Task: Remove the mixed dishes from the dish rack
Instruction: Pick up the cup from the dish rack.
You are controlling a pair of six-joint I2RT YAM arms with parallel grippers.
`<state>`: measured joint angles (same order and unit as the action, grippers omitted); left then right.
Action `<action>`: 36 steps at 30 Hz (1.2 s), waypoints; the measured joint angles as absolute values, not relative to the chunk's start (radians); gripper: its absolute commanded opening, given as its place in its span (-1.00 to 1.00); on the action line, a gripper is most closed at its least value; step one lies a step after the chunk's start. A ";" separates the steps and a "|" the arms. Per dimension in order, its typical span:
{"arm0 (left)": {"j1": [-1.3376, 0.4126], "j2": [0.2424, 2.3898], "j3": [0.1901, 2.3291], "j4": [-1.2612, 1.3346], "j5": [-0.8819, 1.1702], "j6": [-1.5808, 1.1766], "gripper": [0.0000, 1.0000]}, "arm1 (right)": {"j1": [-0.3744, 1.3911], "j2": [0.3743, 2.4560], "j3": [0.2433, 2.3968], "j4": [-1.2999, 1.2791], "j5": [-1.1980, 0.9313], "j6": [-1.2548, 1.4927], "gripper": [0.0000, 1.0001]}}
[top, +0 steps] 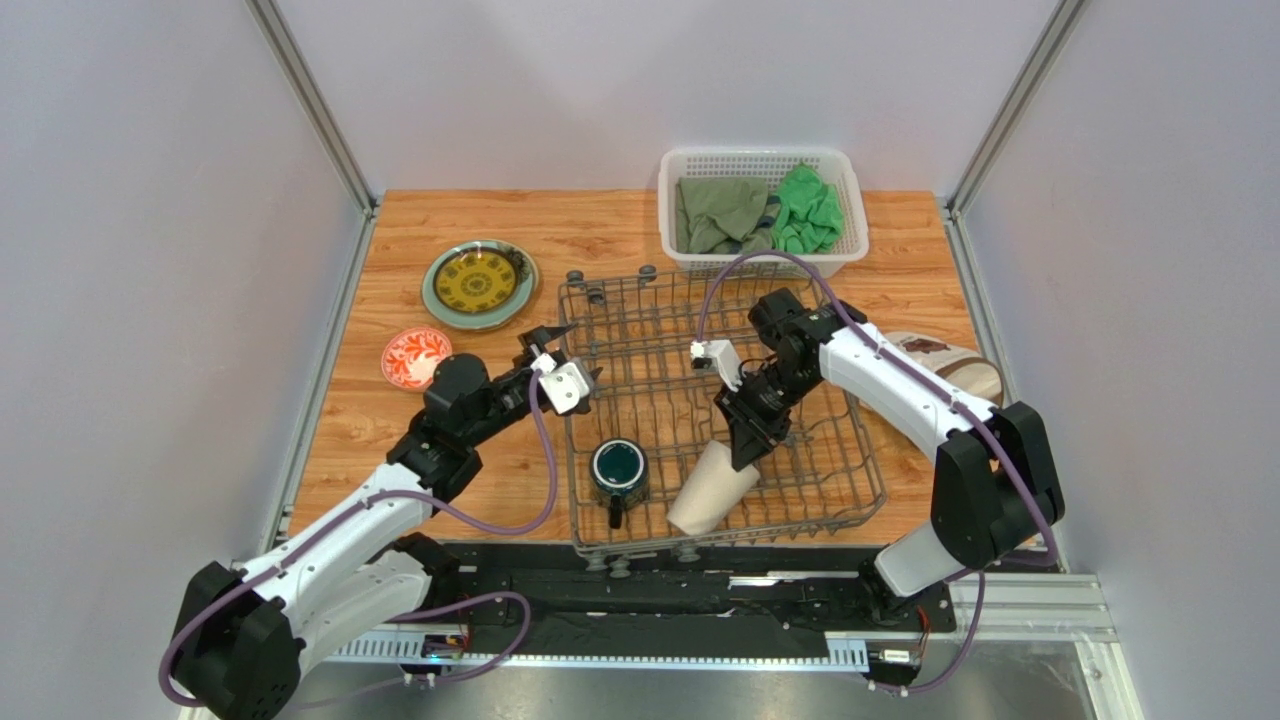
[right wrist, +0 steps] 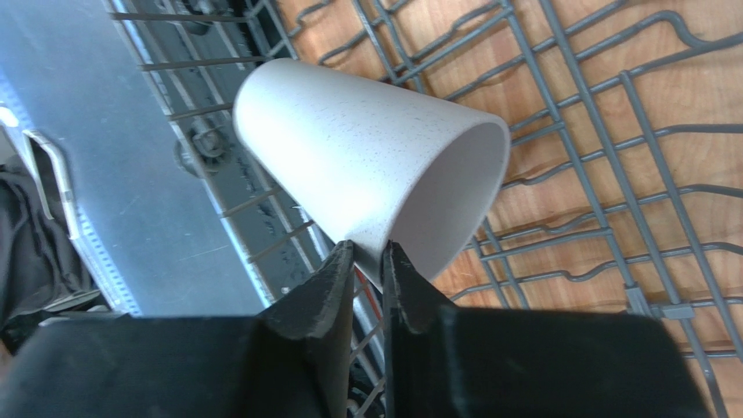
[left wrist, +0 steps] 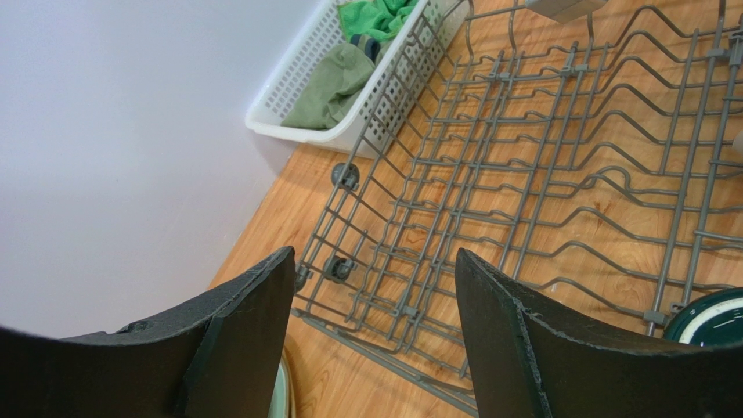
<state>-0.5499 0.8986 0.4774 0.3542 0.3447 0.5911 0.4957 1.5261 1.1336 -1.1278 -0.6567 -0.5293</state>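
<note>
The grey wire dish rack (top: 661, 353) stands mid-table. In it a tall beige cup (top: 714, 492) lies tilted at the near edge, next to a dark teal mug (top: 618, 468). My right gripper (top: 747, 438) is shut on the cup's rim wall (right wrist: 349, 165), one finger inside and one outside. My left gripper (top: 559, 375) is open and empty over the rack's left edge (left wrist: 523, 174), with the mug's rim (left wrist: 711, 318) at lower right. A yellow-and-green plate (top: 480, 282) and a small red-and-white bowl (top: 415, 356) sit on the table to the left. A cream container (top: 947, 365) lies to the right, partly hidden by my right arm.
A white mesh basket (top: 763, 207) with green cloths stands at the back right and also shows in the left wrist view (left wrist: 349, 78). Grey walls and metal frame posts enclose the table. A metal rail runs along the near edge.
</note>
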 measured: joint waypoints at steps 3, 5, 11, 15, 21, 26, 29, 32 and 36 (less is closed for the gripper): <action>-0.550 0.884 0.477 0.355 0.337 0.592 0.51 | 0.495 1.522 1.168 -1.165 -0.690 -0.530 -0.84; -0.550 0.876 0.473 0.355 0.333 0.594 0.52 | 0.496 1.514 1.187 -1.179 -0.709 -0.529 -0.92; -0.550 0.863 0.467 0.354 0.319 0.599 0.52 | 0.496 1.481 1.261 -1.214 -0.697 -0.529 -1.00; -0.550 0.852 0.467 0.351 0.312 0.596 0.52 | 0.496 1.458 1.332 -1.230 -0.637 -0.525 -1.00; -0.550 0.848 0.534 0.245 0.311 0.575 0.48 | 0.510 1.417 1.425 -1.240 -0.504 -0.519 -1.00; -0.550 0.907 0.760 0.053 0.321 0.535 0.40 | 0.587 1.386 1.454 -1.230 -0.347 -0.504 -1.00; -0.549 0.958 0.897 -0.047 0.350 0.502 0.39 | 0.653 1.378 1.454 -1.217 -0.264 -0.496 -1.00; -0.549 0.995 0.992 -0.149 0.387 0.469 0.38 | 0.731 1.368 1.450 -1.182 -0.172 -0.494 -1.00; -0.548 1.029 1.063 -0.260 0.416 0.445 0.39 | 0.826 1.338 1.420 -1.131 -0.063 -0.495 -1.00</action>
